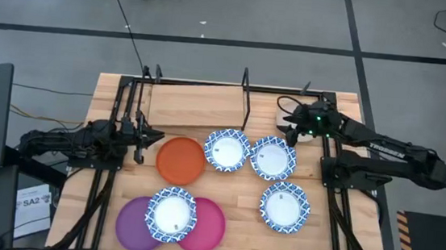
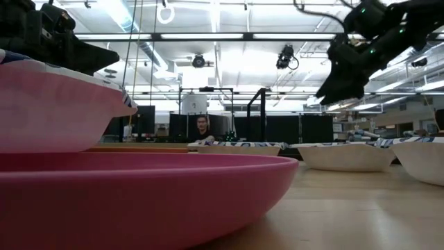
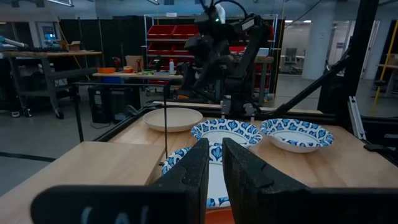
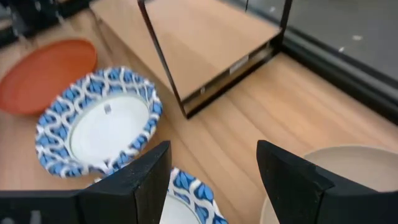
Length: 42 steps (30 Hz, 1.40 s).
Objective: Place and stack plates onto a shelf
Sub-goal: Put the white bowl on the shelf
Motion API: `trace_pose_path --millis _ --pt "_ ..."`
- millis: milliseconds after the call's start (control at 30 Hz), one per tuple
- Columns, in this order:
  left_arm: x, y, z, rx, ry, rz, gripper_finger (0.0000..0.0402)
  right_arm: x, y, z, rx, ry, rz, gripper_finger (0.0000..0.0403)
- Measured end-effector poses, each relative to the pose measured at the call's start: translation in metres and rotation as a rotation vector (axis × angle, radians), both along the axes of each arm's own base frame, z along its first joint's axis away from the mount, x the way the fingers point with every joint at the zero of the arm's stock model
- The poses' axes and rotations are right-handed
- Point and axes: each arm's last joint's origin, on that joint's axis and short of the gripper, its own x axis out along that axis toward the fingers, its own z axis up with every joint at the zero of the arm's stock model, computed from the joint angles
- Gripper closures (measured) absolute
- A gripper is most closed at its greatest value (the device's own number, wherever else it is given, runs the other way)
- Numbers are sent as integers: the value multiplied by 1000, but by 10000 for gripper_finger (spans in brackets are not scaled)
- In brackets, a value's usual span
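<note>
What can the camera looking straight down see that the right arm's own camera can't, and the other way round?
Only the high view shows the pink plate, the purple plate, the patterned plate resting on those two, and the left end effector beside the orange plate.

Only the right wrist view shows the right end effector's open fingers close up and the shelf's underside gap.

Both show the orange plate, the shelf, and the beige plate.
</note>
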Motion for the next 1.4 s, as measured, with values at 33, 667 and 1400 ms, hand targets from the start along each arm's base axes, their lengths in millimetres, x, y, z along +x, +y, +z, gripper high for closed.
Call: trace_pose_path --millis 33,667,1400 --pt "0 0 0 0 0 0 349 1 -2 -3 5 17 11 160" --pt "0 0 0 0 0 0 349 23 -33 -41 72 118 202 160" --pt "0 0 0 0 0 0 349 34 -39 -77 146 241 335 176"
